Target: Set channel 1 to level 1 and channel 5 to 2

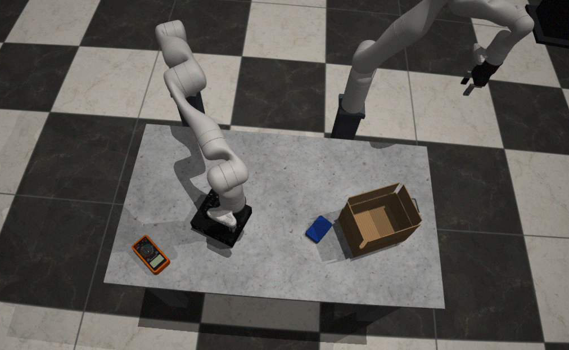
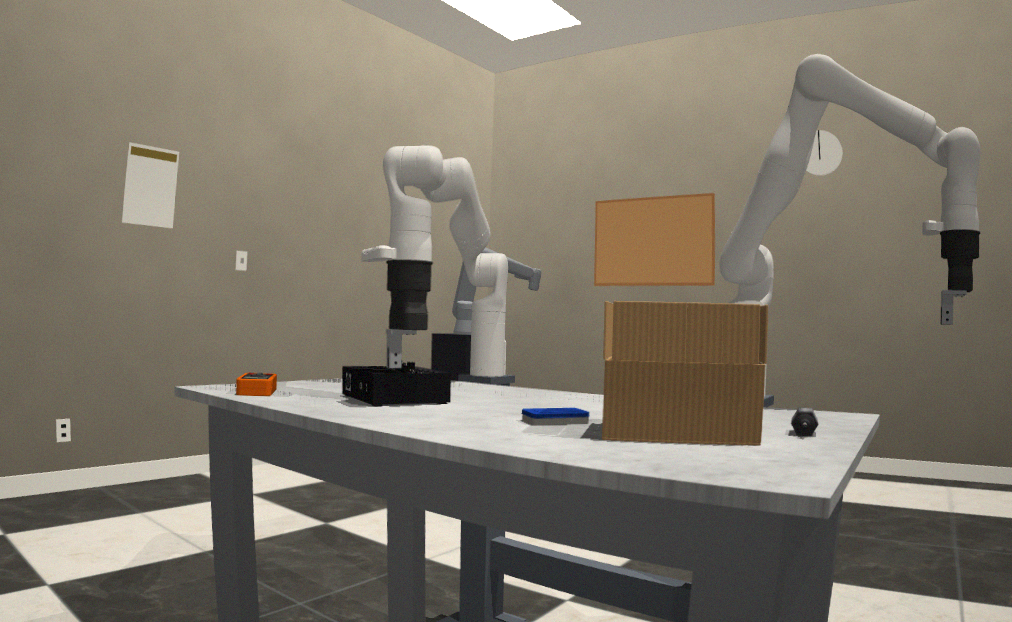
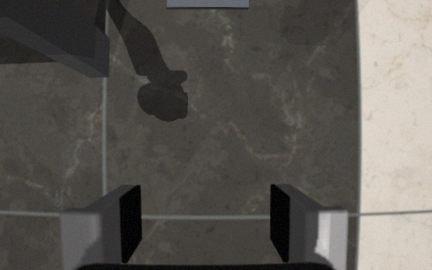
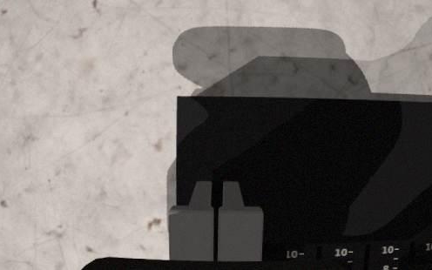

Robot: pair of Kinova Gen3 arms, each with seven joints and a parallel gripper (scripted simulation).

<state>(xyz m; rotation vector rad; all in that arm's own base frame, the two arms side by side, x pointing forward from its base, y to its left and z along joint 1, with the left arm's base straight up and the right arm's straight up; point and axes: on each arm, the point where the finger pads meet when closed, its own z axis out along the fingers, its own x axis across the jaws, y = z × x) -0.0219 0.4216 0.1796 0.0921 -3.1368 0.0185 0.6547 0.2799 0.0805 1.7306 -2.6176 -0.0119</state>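
The black lighting desk (image 1: 208,227) (image 2: 409,387) (image 4: 290,187) sits on the table. In the right wrist view the tops of several fader scales, marked 10, show at the bottom right; the fader knobs are hidden there. Small dark knobs (image 2: 409,366) stick up in the exterior view. My right gripper (image 2: 394,365) (image 4: 217,208) is shut and empty, its tips low at the desk's top near one end, left of the visible scales in the right wrist view. Whether it touches a knob cannot be seen. My left gripper (image 1: 466,86) (image 2: 946,321) (image 3: 205,212) is open and empty, out beyond the table over the floor.
An orange multimeter (image 1: 150,255) (image 2: 256,384) lies near the desk. A blue block (image 1: 319,229) (image 2: 555,414) lies beside an open cardboard box (image 1: 350,230) (image 2: 684,401). A dark round-ended object (image 2: 804,422) lies to the right of the box. The grey table (image 1: 269,269) (image 2: 479,444) carries them.
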